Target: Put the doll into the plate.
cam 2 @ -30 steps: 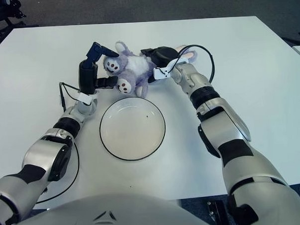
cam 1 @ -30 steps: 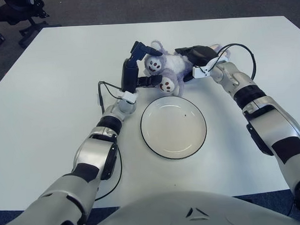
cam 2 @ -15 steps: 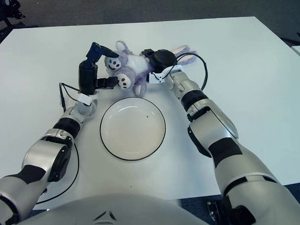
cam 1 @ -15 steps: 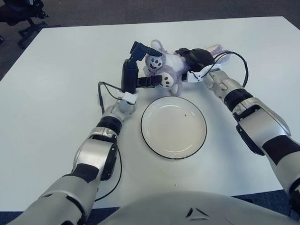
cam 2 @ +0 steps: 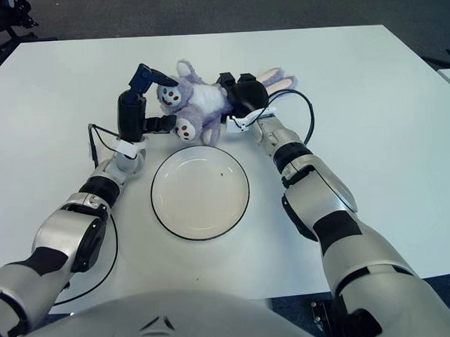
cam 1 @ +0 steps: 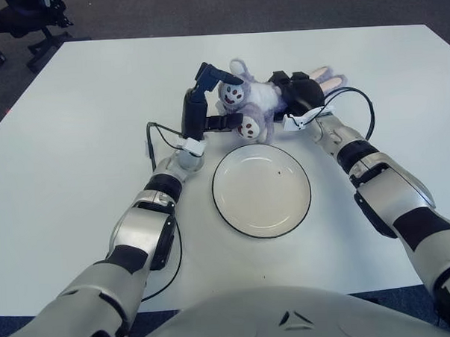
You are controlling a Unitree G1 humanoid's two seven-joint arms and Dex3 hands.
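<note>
Doll gripped between both robot hands, beyond the plate.

The purple doll (cam 1: 254, 106) is clasped from its left by the left robot hand (cam 1: 207, 102), one finger laid on one foot and one by the other, and from its right by the right robot hand (cam 1: 300, 94), whose fingers are curled against the body. The doll is seen over the white counter (cam 1: 74, 130), just beyond the far rim of the white, dark-edged plate (cam 1: 261, 191), which holds nothing. Pink-lined ears are seen projecting past the right robot hand.
</note>
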